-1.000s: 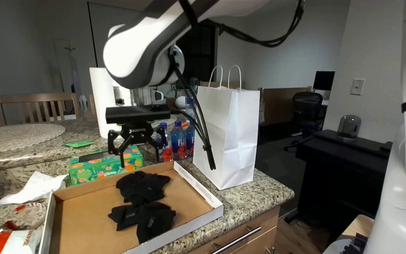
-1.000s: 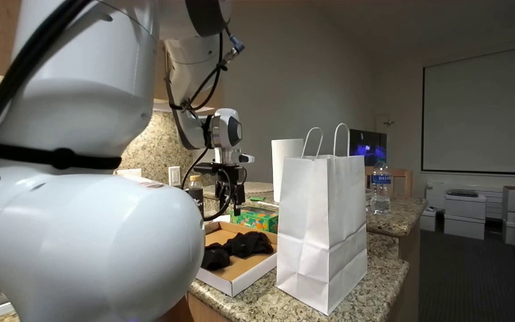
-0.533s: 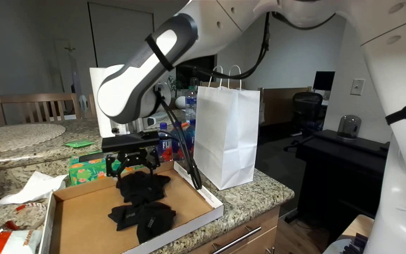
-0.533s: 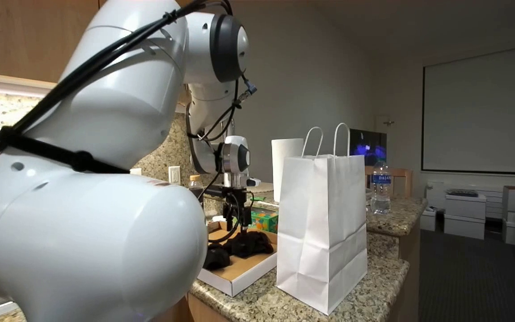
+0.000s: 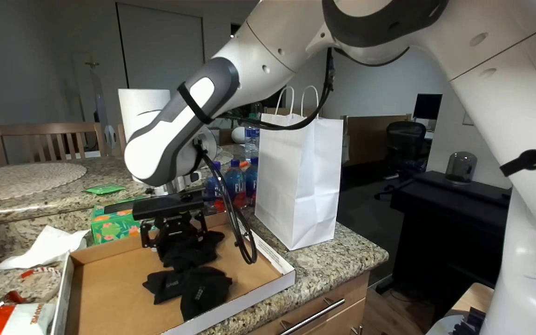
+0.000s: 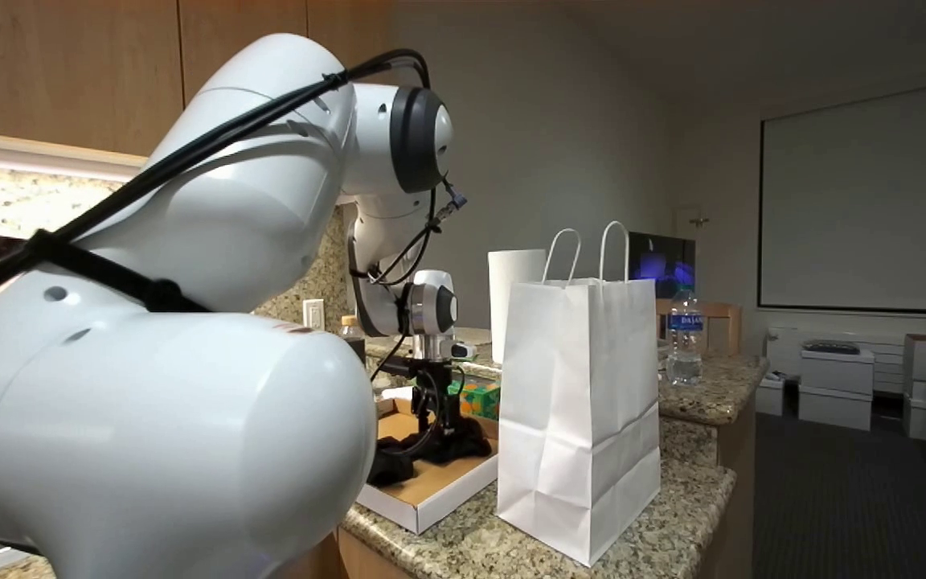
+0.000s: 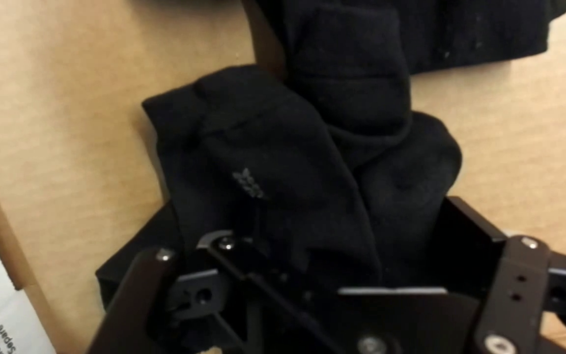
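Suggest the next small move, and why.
Probably close the end effector gently: in the wrist view its jaws stand apart with the black cloth bundle between them, and in an exterior view it hangs low in the cardboard tray.

We see a kitchen: granite surface (image 5: 361, 251), wooden drawers (image 5: 349, 291) under its edge, wall cabinets (image 6: 69, 72); an office chair (image 5: 405, 137) stands well beyond.

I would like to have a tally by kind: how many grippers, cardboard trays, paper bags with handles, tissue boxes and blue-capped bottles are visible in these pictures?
Gripper: 1
Tray: 1
Paper bag: 1
Tissue box: 1
Blue-capped bottles: 3
Total: 7
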`<state>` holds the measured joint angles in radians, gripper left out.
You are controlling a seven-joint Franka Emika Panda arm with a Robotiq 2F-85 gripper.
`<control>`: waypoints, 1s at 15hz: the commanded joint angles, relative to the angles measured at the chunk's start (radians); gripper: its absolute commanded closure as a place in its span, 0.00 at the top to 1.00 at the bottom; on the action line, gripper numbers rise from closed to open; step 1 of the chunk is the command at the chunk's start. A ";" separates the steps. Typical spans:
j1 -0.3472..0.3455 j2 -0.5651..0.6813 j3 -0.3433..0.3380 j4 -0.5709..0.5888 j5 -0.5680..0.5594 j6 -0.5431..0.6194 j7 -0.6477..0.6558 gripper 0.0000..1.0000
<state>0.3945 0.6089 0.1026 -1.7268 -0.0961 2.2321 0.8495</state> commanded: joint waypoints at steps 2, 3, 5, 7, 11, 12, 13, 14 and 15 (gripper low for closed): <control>0.020 0.026 -0.018 0.039 0.007 -0.050 0.022 0.54; 0.021 0.020 -0.018 0.039 0.005 -0.059 0.024 0.48; 0.022 0.013 -0.023 0.042 -0.001 -0.082 0.027 0.34; 0.023 0.018 -0.028 0.056 -0.005 -0.124 0.026 0.21; 0.023 -0.006 -0.028 0.059 -0.007 -0.199 0.022 0.07; 0.024 -0.015 -0.026 0.061 -0.010 -0.223 0.014 0.10; 0.025 -0.019 -0.025 0.065 -0.012 -0.243 0.012 0.11; 0.029 -0.042 -0.025 0.055 -0.020 -0.259 0.010 0.08; 0.030 -0.059 -0.023 0.051 -0.023 -0.272 0.006 0.08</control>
<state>0.4114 0.6114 0.0824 -1.6529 -0.0963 2.0187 0.8496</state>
